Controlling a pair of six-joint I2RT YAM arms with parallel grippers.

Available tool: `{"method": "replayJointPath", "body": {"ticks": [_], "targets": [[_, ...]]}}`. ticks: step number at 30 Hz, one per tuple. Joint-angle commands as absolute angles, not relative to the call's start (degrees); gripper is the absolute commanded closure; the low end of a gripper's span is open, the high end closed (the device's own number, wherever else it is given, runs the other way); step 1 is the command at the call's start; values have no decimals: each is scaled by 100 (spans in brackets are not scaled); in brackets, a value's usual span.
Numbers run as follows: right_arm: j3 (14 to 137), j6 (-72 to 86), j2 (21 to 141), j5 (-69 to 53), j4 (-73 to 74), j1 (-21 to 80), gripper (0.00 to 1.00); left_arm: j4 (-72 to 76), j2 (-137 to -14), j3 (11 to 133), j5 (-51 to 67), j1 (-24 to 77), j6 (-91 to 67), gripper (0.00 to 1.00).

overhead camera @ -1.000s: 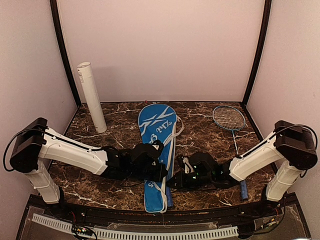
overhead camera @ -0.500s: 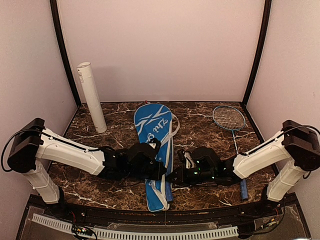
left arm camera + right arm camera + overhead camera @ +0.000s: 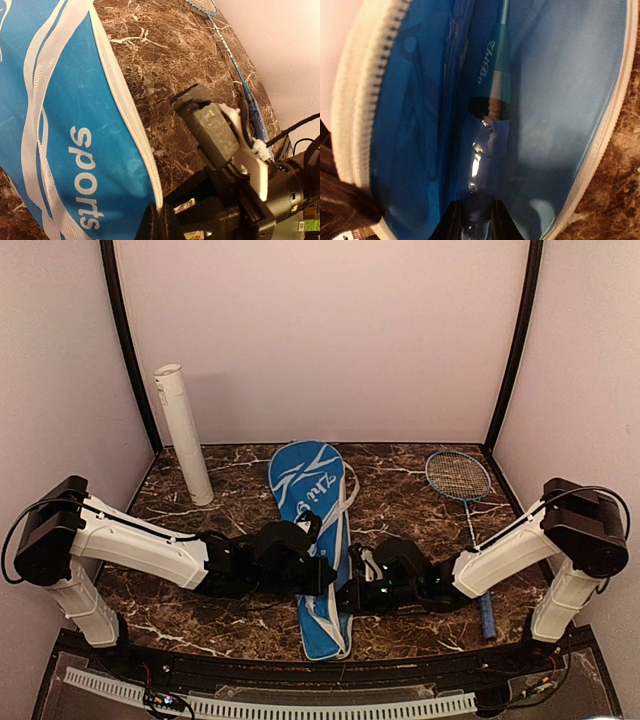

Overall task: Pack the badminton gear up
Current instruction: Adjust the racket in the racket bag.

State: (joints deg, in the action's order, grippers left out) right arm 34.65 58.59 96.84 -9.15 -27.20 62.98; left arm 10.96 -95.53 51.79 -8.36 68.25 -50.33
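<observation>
Marble tabletop (image 3: 400, 490), near middle: left fingers (image 3: 150, 227) pinch cover (image 3: 305, 490) rim, right fingers (image 3: 449, 225) pinch racket (image 3: 496, 80) inside it; rim slipping free could snag the racket.

Inside cover (image 3: 560, 100), racket (image 3: 497, 65) mostly hidden, blurred near lens; right fingers (image 3: 451, 227) cropped at frame bottom.

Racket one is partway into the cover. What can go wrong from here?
1. The left gripper pinches only the thin rim of the blue cover. A slip would likely drop the mouth shut on the racket held by the right gripper.
2. Both grippers crowd the cover's mouth and may collide.
3. The second racket lies beside the right arm, which could sweep it.
</observation>
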Motion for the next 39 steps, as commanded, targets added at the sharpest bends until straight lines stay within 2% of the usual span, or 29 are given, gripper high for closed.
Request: {"method": "replayJointPath", "body": {"ticks": [1, 8, 23, 31, 39], "targets": [[3901, 5662, 9839, -185, -3573, 6067, 81, 1591, -9384, 5218, 98, 7031, -5144, 100], [4009, 5616, 10036, -247, -3639, 6047, 80, 1587, -9366, 5217, 58, 7031, -5121, 100], [3499, 5702, 9660, -367, -3564, 6046, 62, 963, -9327, 5242, -481, 6846, -4742, 100], [2811, 5688, 8593, -160, -2878, 6047, 43, 735, -9266, 5167, -639, 6662, -4558, 100], [2743, 5134, 7004, 844, -699, 5856, 25, 621, -9145, 5027, -727, 6544, -4398, 100]]}}
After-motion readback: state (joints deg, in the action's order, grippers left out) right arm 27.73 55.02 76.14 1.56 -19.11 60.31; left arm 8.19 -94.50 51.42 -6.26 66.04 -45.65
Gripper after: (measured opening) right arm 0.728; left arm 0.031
